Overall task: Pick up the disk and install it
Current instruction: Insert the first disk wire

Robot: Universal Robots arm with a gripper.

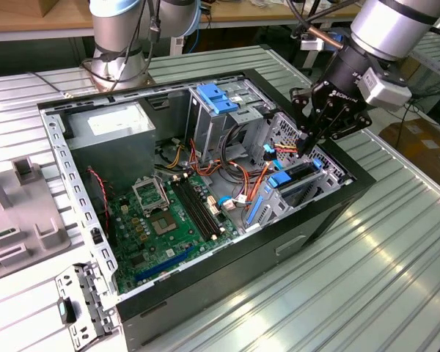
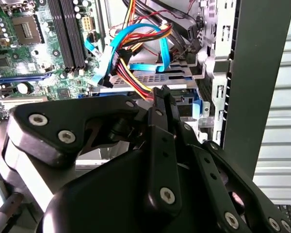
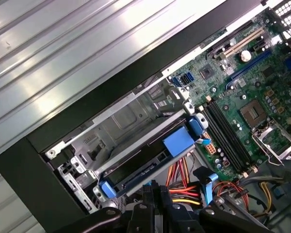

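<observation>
The disk [image 3: 138,167] is a dark flat slab with blue side rails. It lies in the metal drive bay at the corner of the open computer case [image 1: 227,271]. In the exterior view the disk [image 1: 306,178] sits in that bay at the case's right end. My gripper [image 1: 306,149] hangs just above it, beside the bundle of cables, with its fingers close together and nothing between them. In both wrist views the black fingertips [image 3: 156,191] point down at the bay, and a fingertip [image 2: 161,97] is just above the yellow and red wires.
Orange, yellow and blue cables [image 1: 238,176] cross the case beside the bay. The motherboard [image 1: 161,220] covers part of the case floor. A grey power-supply box [image 1: 110,136] and a cage with a light-blue latch [image 1: 216,97] stand at the back. Another arm's base [image 1: 117,44] stands behind the case.
</observation>
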